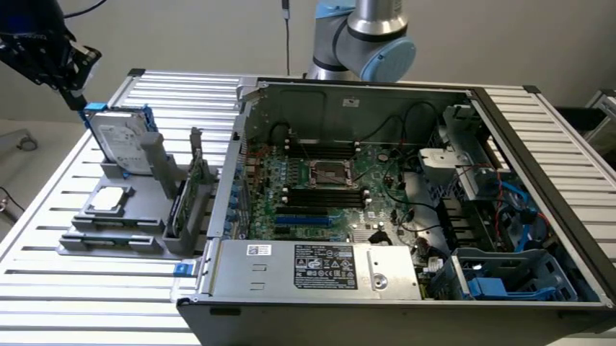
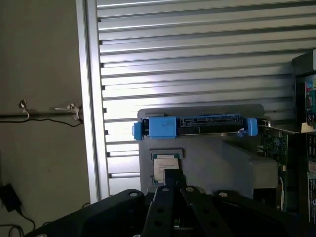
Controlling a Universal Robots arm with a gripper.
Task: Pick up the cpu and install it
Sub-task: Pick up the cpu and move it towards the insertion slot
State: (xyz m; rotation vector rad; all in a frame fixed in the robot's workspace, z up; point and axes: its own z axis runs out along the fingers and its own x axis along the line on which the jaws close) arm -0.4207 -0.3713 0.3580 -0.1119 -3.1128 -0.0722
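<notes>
Note the cpu (image 2: 159,167) in the wrist view with its near edge covered by the dark tip of the jaws; treat the printing on its plate as too small to read. Read the jaws as pressed together, pinching nothing, and hanging high over the grey holder (image 1: 125,231), above the upright hard drive (image 1: 122,140). In the exterior view, expect the upper body of the jaws to be cut off by the frame edge.

Find in the holder, at the exterior view's left on the slatted tabletop (image 1: 58,288):
- the cpu, lying flat in a shallow recess;
- the hard drive, standing on edge in a slot behind it;
- a green card (image 1: 198,180), on edge toward the case.

Find inside the open computer case (image 1: 539,137) the dark metal-framed socket (image 1: 334,174) at mid-board; cannot tell what lies inside it.
</notes>
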